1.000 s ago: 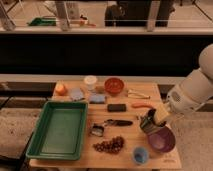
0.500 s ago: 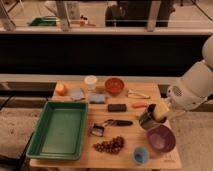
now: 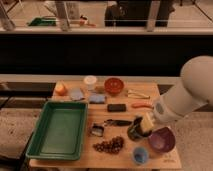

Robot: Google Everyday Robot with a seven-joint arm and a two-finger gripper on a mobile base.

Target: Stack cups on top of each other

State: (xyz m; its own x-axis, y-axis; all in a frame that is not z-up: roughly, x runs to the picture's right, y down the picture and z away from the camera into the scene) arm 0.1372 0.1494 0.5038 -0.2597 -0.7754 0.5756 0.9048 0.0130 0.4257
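Clasping the shiny dark cup (image 3: 134,133), gripper (image 3: 144,126) fingers (image 3: 148,122) sit beside the purple bowl (image 3: 169,134).

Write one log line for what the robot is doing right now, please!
hand: at dark metal cup, left of purple bowl | blue cup: apart, near front edge | stack: not yet done

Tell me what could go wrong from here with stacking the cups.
The gripper sits right at the metal cup; a poor hold could tip it over. The blue cup stands close to the front edge of the table and beside the purple bowl; setting the metal cup down off-centre might push it off or bump the bowl.
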